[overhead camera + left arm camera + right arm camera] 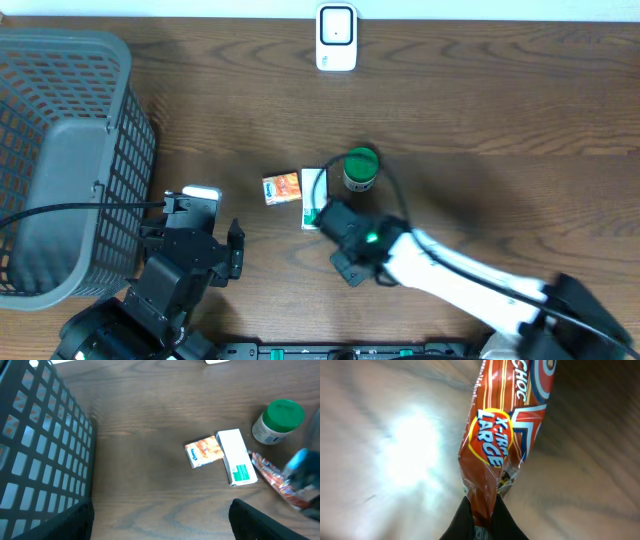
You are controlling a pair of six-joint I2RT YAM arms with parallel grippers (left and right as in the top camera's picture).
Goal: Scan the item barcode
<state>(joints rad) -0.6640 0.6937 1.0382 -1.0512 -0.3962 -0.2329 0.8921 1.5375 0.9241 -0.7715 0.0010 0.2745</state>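
— Near the middle of the desk (480,110), what does the right arm (470,275) have?

— A snack bar (505,425) in a red-orange wrapper, printed "X-TRA LARGE" in blue on a yellow patch, with "CHOC" above it. The right jaws are clamped on the crimped end of the wrapper, and the rest of the bar stretches away from them.

— Is it lifted off the desk?

— I cannot tell. In the left wrist view it shows blurred, just right of the white box (236,456), low over the wood. From overhead the arm's head covers it.

— And the left jaws?

— Wide apart, holding nothing. The two dark fingers (270,520) sit at the bottom corners of the left wrist view with bare wood between them. That arm (180,265) stands at the near edge, beside the grey mesh basket (60,150) on the left side of the desk.

— What lies around the bar?

— The white box with green print lies flat. A small orange packet (282,188) touches its left side. A bottle with a green cap (361,168) stands upright just beyond the box, to its right.

— Anything else?

— A white device (336,38) with a dark window stands at the far edge of the desk, well apart from the bar.
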